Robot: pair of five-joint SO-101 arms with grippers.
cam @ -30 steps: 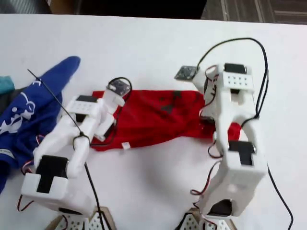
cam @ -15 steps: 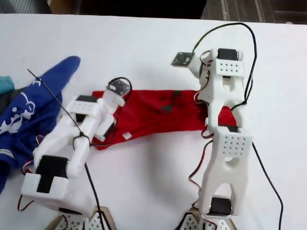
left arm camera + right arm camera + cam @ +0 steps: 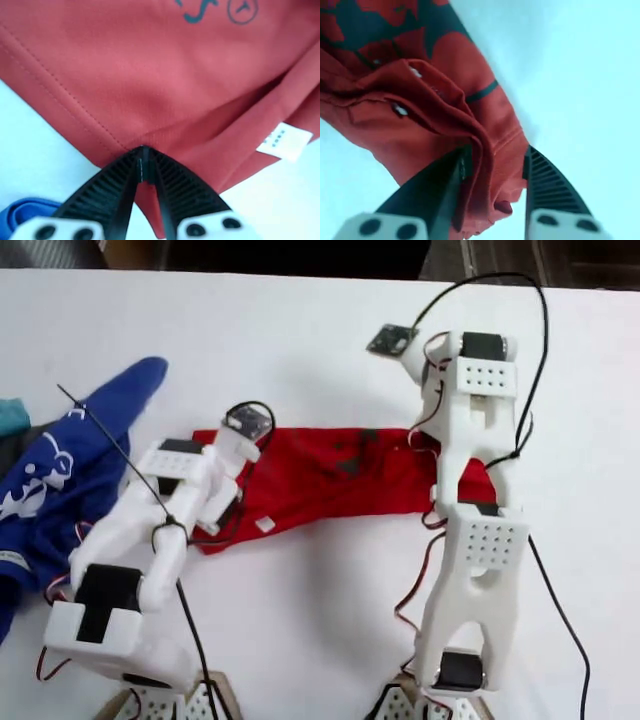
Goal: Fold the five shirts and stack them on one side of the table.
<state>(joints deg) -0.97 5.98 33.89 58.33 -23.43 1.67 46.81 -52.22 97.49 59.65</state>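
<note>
Jaws, left gripper point(image 3: 142, 167): together, tips pinching the stitched hem of the red shirt point(image 3: 330, 485) at a corner of the cloth.

Jaws, right gripper point(image 3: 495, 170): set partly apart, with a bunched fold of the red shirt between the fingers, by the left one, and a gap to the right one, not gripped. Cloth hangs in creases beyond the tips.

Red shirt: lies crumpled in a long band across the middle of the table point(image 3: 300, 330), running from 9 to 3 o'clock. The left gripper holds its 9 o'clock end and the right gripper is open around its 3 o'clock end, not holding it. Dark print point(image 3: 350, 455) shows near its middle. A small white tag point(image 3: 285, 141) sticks out at its 6 o'clock edge, just beside the left gripper.

Blue shirt point(image 3: 60, 470): spread loosely at the table's 9 o'clock edge, unfolded, white print on it. One sleeve points toward 1 o'clock. It is near the red shirt's end but apart from it.

Teal cloth point(image 3: 10, 418): a scrap at the 9 o'clock edge, touching the blue shirt.

Left arm point(image 3: 140, 550): white, reaching from 7 o'clock toward the centre.

Right arm point(image 3: 475, 540): white, reaching from 5 o'clock toward 1 o'clock, over the red shirt's 3 o'clock end. Black cable loops above it.
</note>
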